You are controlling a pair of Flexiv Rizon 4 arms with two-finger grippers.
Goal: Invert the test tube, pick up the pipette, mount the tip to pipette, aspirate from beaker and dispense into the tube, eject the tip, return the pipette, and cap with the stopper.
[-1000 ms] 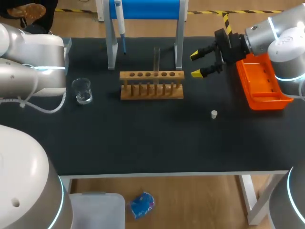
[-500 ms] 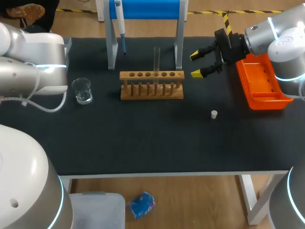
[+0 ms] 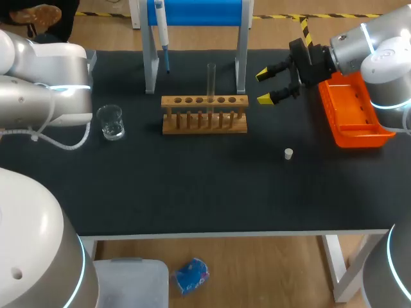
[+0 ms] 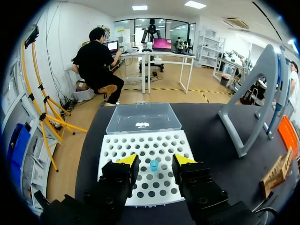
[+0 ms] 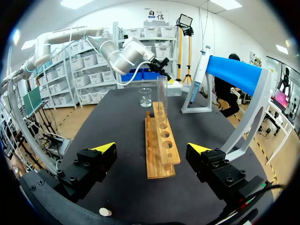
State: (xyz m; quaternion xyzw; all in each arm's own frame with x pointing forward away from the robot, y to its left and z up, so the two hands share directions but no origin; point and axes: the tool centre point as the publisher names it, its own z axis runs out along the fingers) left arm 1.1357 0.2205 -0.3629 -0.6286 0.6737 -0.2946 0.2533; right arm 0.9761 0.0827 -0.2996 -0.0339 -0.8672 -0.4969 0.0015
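Note:
A clear test tube [image 3: 210, 80] stands upright in the wooden rack [image 3: 204, 114]; the right wrist view shows the tube [image 5: 162, 96] in the rack [image 5: 161, 140] ahead of my right gripper [image 5: 152, 149]. That gripper [image 3: 268, 86] hangs open and empty, right of the rack. The pipette [image 3: 162, 32] hangs on the blue stand. A glass beaker [image 3: 111, 122] sits left of the rack. The white stopper [image 3: 289, 153] lies on the mat. My left gripper [image 4: 153, 160] is open over the white tip rack [image 4: 140, 187], a blue tip [image 4: 153, 165] standing untouched between its fingers.
An orange tray [image 3: 353, 112] lies at the right edge, beside my right arm. The tip rack's clear lid [image 4: 143, 117] lies open beyond it. The stand's grey legs [image 3: 151, 64] straddle the space behind the wooden rack. My left arm [image 3: 45, 96] covers the table's far left.
My left arm has shifted slightly at the table's left edge. The right arm and the objects on the table have stayed where they were.

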